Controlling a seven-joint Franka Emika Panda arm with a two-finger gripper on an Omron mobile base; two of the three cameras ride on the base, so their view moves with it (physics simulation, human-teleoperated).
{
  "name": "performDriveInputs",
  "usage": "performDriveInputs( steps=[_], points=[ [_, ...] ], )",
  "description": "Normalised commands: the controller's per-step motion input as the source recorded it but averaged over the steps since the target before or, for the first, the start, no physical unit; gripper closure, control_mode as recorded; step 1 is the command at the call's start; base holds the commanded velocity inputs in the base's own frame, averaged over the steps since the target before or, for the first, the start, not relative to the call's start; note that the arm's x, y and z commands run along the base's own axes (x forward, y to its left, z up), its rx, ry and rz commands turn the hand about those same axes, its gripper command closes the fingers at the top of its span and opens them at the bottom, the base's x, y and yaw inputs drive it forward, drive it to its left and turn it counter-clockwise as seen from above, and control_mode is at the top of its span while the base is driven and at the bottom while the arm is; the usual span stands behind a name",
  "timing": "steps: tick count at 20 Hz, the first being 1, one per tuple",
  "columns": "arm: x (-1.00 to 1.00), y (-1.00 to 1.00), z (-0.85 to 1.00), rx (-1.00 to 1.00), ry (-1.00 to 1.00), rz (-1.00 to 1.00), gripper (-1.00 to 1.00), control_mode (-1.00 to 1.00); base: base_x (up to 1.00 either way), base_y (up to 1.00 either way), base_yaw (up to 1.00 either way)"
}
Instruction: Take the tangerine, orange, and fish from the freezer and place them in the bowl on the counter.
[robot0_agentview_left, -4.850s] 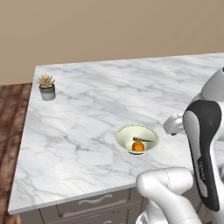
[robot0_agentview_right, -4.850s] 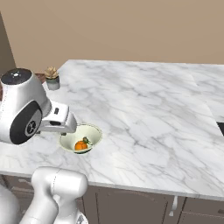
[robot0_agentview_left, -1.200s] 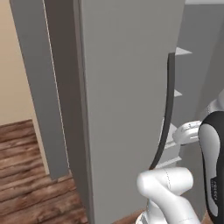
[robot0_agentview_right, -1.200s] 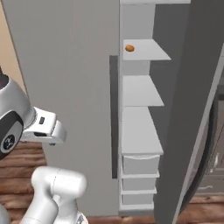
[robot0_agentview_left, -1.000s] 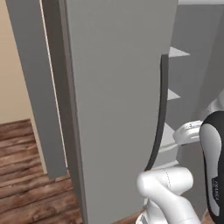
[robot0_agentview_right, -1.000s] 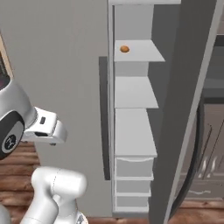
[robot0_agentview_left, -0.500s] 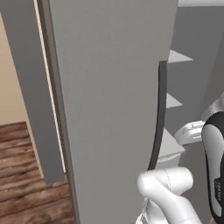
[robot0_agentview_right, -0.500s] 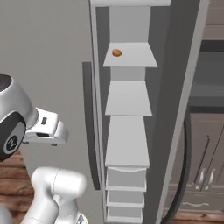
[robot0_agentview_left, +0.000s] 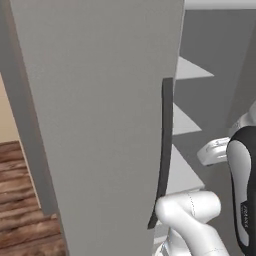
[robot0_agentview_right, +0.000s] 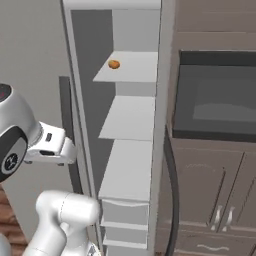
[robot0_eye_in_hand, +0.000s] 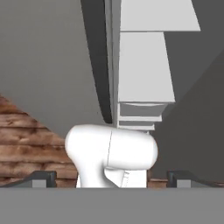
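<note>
While freezer (robot0_agentview_right: 127, 150) stands open, wood floor (robot0_agentview_left: 25, 200) beside.

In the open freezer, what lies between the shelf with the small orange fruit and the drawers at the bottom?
In the right base view, two bare white shelves lie between the top shelf holding the orange fruit and the drawers of the freezer.

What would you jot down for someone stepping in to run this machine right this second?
Gripper: open, holding nothing, pointing low toward the tall matte grey freezer.
Freezer: door swung open, long dark vertical bar handle on it; white shelves showing inside.
One small round orange fruit sits on the top shelf; whether it is the tangerine or the orange I cannot tell.
Left: reach up to that fruit and carry it to the bowl. Fish and the other fruit are not visible from here.
</note>
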Motion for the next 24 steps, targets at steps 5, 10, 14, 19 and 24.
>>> performDriveInputs(
  steps=[5, 10, 14, 19, 24],
  points=[
    [0.00, 0.00, 0.00, 0.00, 0.00, 0.00, -1.00, 1.00, 0.41, -0.44, 0.08],
    [0.00, 0.00, 0.00, 0.00, 0.00, 0.00, -1.00, 1.00, 0.54, -0.11, 0.02],
    [0.00, 0.00, 0.00, 0.00, 0.00, 0.00, -1.00, 1.00, 0.49, -0.38, 0.06],
    [0.00, 0.00, 0.00, 0.00, 0.00, 0.00, -1.00, 1.00, 0.36, -0.32, 0.04],
    [0.00, 0.00, 0.00, 0.00, 0.00, 0.00, -1.00, 1.00, 0.02, -0.02, 0.00]
  ],
)
